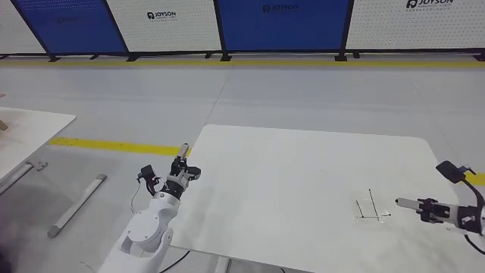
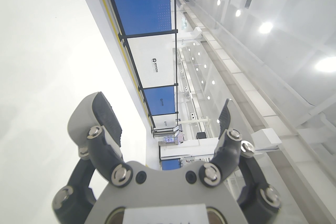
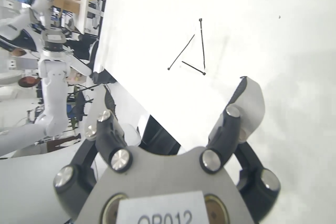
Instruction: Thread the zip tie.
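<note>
- Three black zip ties are held up off the white desk by something clear, in a rough triangle. Two of them appear to touch at one corner. None is threaded yet.
- The right gripper hangs just beside the ties, above the desk, with its fingers spread apart and holding nothing.
- The left gripper sits at the desk's far left edge, well apart from the ties. Its fingers are also wide open and empty, and they point out toward the hall, not at the work.
- Risk: the ties are thin and stand clear of the surface. A pinch from above may slide off, or the fingertips may bump the clear support before they close on the strap.
- Risk: because the ties lie so close together, closing on one may catch or drag its neighbour, especially at the corner where two meet.
- Risk: threading likely needs both arms, and the left one has a long way to come. A loose hold in the meantime could let the strap twist or droop.
- Risk: the head's slot is tiny. A slight misalignment of the tail would make it bend or miss the slot.
</note>
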### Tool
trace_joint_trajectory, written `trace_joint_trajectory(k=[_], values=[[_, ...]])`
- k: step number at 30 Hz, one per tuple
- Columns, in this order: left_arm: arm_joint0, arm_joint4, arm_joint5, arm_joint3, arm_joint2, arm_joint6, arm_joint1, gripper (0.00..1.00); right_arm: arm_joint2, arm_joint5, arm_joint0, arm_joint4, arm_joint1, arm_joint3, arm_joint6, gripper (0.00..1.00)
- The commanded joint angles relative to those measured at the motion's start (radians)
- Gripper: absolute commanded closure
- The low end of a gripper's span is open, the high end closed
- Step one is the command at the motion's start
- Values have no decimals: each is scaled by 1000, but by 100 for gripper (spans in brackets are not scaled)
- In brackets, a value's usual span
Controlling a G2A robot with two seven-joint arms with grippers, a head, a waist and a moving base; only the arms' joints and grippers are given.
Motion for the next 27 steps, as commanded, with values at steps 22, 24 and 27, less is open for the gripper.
trace_joint_trajectory(k=[22, 24, 27], values=[[0, 0, 0, 0, 0, 0, 0, 0, -220, 28, 183, 13, -44, 201, 64, 0], [0, 0, 0, 0, 0, 0, 0, 0, -224, 36, 192, 16, -43, 206, 86, 0], [0, 0, 0, 0, 0, 0, 0, 0, -242, 42, 204, 9, -44, 209, 118, 0]])
